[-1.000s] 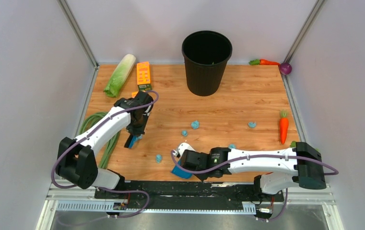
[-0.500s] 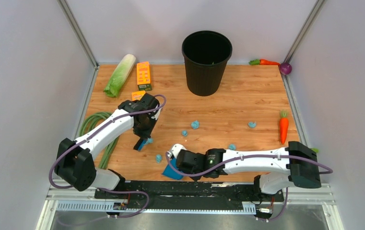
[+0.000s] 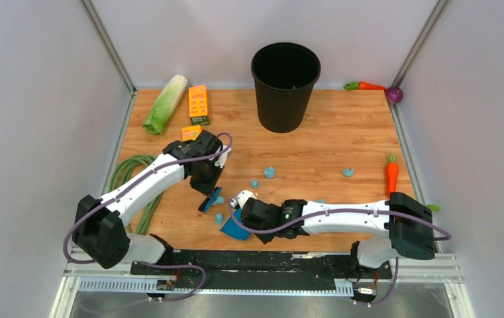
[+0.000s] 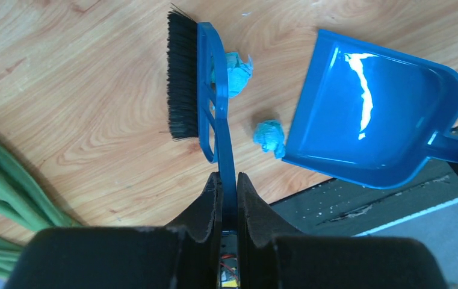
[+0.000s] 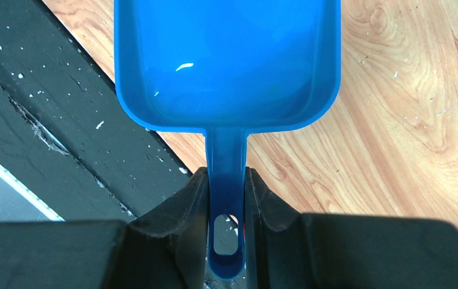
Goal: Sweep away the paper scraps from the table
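Two paper scraps now lie between brush and dustpan | your left fingers clamp the brush, just swung in | right fingers grip the dustpan handle | other scraps wait farther up the tabletop

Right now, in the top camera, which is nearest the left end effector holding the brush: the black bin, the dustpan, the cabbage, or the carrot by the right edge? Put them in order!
From the left end effector and its brush:
1. blue dustpan, just right of it, near the front.
2. napa cabbage, back left.
3. black bin, back middle.
4. carrot, far right edge.
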`<state>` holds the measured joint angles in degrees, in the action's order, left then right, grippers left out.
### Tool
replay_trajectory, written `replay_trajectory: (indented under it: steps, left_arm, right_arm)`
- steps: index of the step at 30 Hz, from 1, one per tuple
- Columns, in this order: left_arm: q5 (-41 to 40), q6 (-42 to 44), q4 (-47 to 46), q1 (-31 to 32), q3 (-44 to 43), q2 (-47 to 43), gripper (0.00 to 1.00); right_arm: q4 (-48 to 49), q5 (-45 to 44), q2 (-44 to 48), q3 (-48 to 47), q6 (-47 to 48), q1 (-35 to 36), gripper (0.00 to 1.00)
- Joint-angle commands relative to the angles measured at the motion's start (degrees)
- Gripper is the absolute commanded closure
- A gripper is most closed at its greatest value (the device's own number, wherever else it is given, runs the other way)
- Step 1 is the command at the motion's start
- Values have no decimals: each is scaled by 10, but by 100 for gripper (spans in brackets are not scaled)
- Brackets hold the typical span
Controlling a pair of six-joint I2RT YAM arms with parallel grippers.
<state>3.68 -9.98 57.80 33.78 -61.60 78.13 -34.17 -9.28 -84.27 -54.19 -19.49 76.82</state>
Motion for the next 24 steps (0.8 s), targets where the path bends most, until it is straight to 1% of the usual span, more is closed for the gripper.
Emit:
replay_trajectory:
  steps: [1,10,16,24]
  left_arm:
    - [88,-14,-15,9,19,-11,100]
    - [89,-27,-8,11,32,-29,100]
    - [112,-40,-10,11,45,-47,100]
    - [119,-50,-8,12,54,-59,100]
  right_arm:
    - [31,10,-6,1,-15,-3,100]
    - [42,33,-24,-9,-5,-4,100]
    - [46,19,-39,-16,-6,-5,100]
    - [48,17,-59,-25,-12,-12,100]
